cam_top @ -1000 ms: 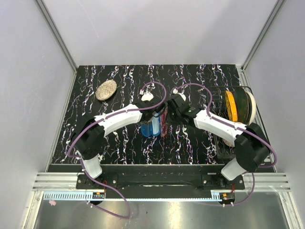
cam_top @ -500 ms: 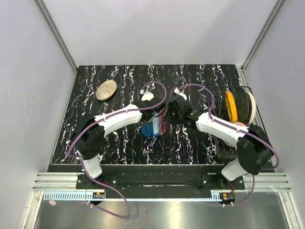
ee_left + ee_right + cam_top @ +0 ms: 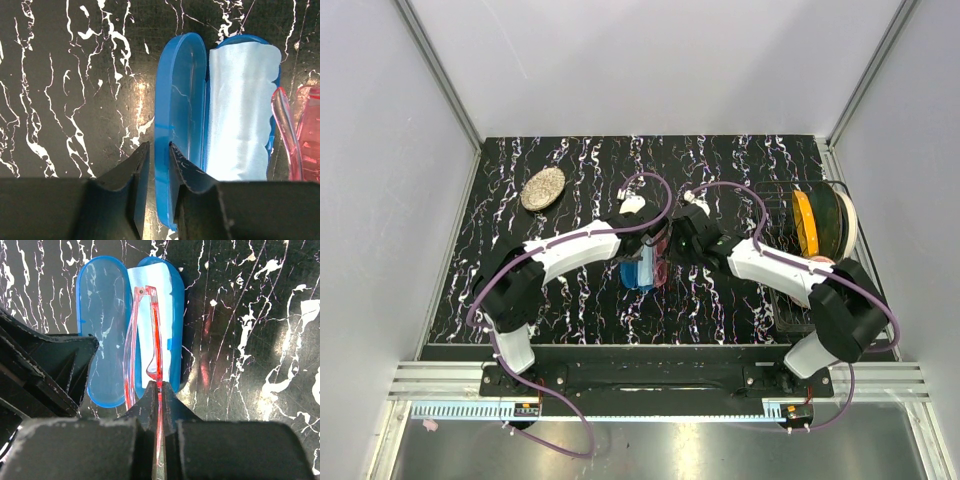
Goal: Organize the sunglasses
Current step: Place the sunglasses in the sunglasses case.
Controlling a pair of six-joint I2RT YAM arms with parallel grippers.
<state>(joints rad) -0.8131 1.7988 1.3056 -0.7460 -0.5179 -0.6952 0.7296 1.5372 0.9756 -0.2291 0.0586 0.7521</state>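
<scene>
The right gripper [image 3: 159, 390] is pinching the thin, red-framed sunglasses [image 3: 158, 340] with translucent pink lenses, its two fingers closed tight on the frame so that almost no gap is showing between them. The sunglasses are hanging folded and edge-on over the open, glossy blue oval hard case [image 3: 180, 100], in line with the half on the right in the wrist views. Whether they are touching what lies beneath cannot be told.

That half of the case is holding a pale blue satin cloth [image 3: 240, 115], which is covering its inside from end to end. The other half, the lid, is lying open flat beside it on the black worktop [image 3: 570, 160] veined with white.

The left gripper [image 3: 159, 147] is gripping the outer long rim of the lid, with its fingers nearly closed and the blue edge sitting between them.

From above, both arms are meeting over the case near the middle of the worktop, a little toward the near edge, and the sunglasses are showing as a pink streak along the right side of the case.

A speckled beige oval object [image 3: 542, 188] is lying near the far-left corner, well apart from the case. A black wire rack [image 3: 790, 305] is standing along the right edge, with an orange disc [image 3: 805, 222] upright in it.
</scene>
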